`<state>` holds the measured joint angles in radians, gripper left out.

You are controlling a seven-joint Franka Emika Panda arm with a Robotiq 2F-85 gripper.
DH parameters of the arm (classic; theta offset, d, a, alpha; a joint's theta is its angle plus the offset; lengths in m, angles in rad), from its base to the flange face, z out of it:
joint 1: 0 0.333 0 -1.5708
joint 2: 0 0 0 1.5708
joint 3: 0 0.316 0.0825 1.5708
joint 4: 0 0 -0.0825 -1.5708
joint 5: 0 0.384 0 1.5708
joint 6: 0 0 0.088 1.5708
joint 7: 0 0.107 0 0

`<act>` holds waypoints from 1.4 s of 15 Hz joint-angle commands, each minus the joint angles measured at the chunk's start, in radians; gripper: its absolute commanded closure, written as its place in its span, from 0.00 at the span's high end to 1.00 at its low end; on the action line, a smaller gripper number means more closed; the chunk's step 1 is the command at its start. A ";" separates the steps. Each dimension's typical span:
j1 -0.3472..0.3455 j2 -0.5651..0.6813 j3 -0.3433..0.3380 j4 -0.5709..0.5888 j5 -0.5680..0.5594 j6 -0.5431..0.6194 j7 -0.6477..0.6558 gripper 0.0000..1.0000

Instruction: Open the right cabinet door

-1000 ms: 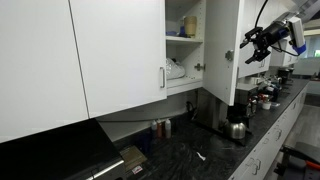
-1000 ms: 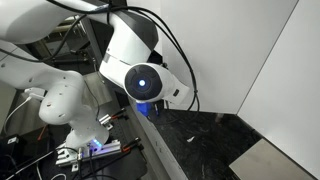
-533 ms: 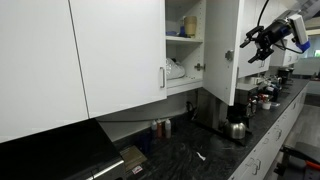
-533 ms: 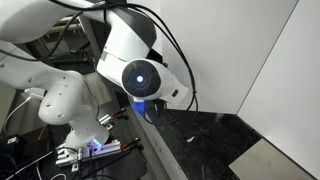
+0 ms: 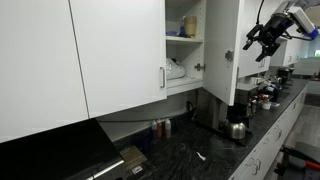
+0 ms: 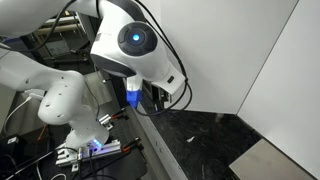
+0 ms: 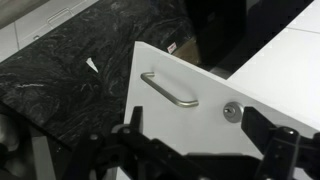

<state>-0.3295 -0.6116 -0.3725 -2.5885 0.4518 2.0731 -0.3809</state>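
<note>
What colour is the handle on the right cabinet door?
The handle is silver; clearest in the wrist view.

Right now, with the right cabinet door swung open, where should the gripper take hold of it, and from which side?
Take the silver bar handle at mid-length, coming square at the front face of the right cabinet door. The bar appears to stand off the panel on bent ends, so the open gripper can straddle its thin width.

Arm (image 6: 58, 102): glossy white, rounded housings; joint cap (image 6: 137, 38): dark disc with a glowing blue dot; black cables (image 6: 188, 88) loop alongside; gripper (image 5: 262, 40): black, skeletal linkages, apparently on a white wrist segment.
</note>
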 commanded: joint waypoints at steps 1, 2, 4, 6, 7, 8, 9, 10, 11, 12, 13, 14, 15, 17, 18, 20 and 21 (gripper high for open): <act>0.026 -0.023 -0.010 -0.005 -0.055 0.004 0.042 1.00; 0.026 -0.040 -0.001 -0.011 -0.081 0.004 0.063 1.00; 0.026 -0.061 0.005 -0.021 -0.094 0.004 0.074 1.00; 0.026 -0.065 0.005 -0.024 -0.095 0.004 0.074 1.00; 0.026 -0.065 0.005 -0.025 -0.095 0.004 0.074 1.00; 0.026 -0.065 0.005 -0.026 -0.095 0.004 0.074 1.00; 0.026 -0.065 0.005 -0.026 -0.095 0.004 0.074 1.00; 0.026 -0.065 0.005 -0.027 -0.095 0.004 0.074 1.00; 0.026 -0.065 0.005 -0.027 -0.095 0.004 0.074 1.00; 0.026 -0.065 0.005 -0.027 -0.095 0.004 0.074 1.00; 0.026 -0.065 0.005 -0.027 -0.095 0.004 0.074 1.00; 0.026 -0.065 0.005 -0.027 -0.095 0.004 0.074 1.00; 0.026 -0.065 0.005 -0.027 -0.095 0.004 0.074 1.00; 0.026 -0.065 0.005 -0.027 -0.095 0.004 0.074 1.00; 0.026 -0.065 0.005 -0.027 -0.095 0.004 0.074 1.00; 0.026 -0.065 0.005 -0.027 -0.095 0.004 0.074 1.00; 0.021 -0.074 0.003 -0.036 -0.099 0.000 0.076 1.00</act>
<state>-0.3258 -0.6705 -0.3484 -2.6158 0.3747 2.0729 -0.3221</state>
